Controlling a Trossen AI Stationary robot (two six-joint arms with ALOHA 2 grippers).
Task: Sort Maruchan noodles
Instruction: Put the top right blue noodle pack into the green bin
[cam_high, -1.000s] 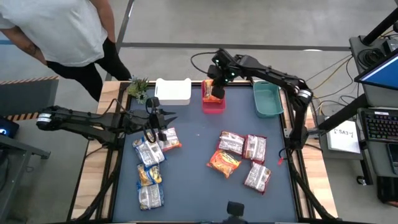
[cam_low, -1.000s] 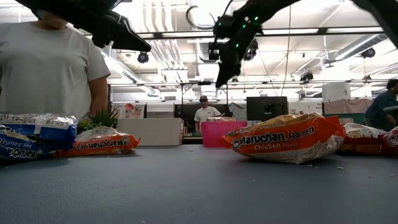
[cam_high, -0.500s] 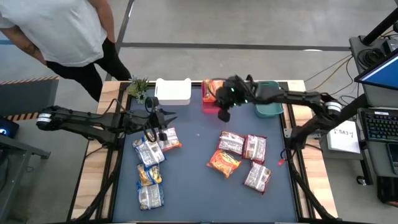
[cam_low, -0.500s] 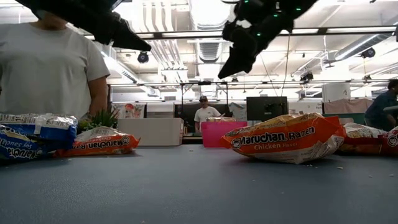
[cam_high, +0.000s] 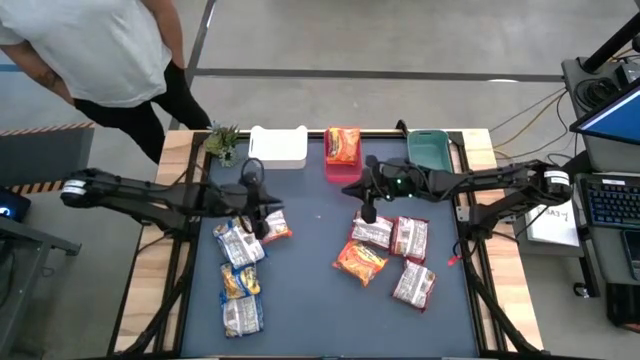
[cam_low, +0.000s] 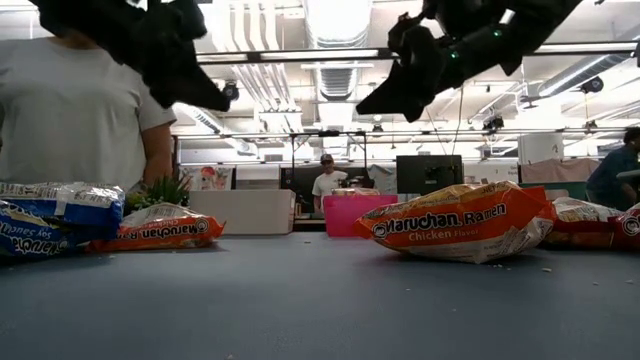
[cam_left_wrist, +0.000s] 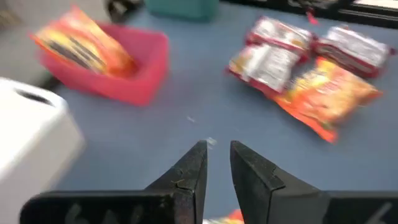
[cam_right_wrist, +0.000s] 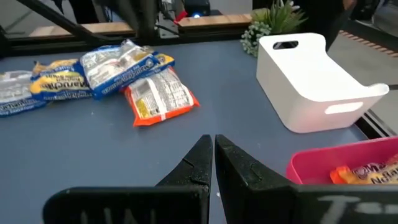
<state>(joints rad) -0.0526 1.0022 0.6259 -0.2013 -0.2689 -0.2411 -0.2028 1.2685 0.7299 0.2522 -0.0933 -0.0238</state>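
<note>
High view is showing the left gripper (cam_high: 262, 212) hanging, fingers slightly parted and holding nothing, right above an orange Maruchan packet (cam_high: 274, 227) beside the blue-yellow packets (cam_high: 240, 245); that orange packet's long axis is running toward the white bin (cam_high: 278, 147), which is sitting empty. The pink bin (cam_high: 343, 163) is holding one orange packet. Right gripper (cam_high: 367, 210), pressed together and empty, is hovering just beside the silvery-red packets (cam_high: 374, 230), teal bin (cam_high: 428, 148) looking empty

Crinkly, glossy plastic noodle packets (cam_high: 361, 262) lie on a matt blue-grey bench (cam_high: 320, 300) edged in pale raw wood. The white rectangular bin (cam_right_wrist: 311, 87) and pink bin (cam_left_wrist: 134, 78) look smooth plastic.
</note>
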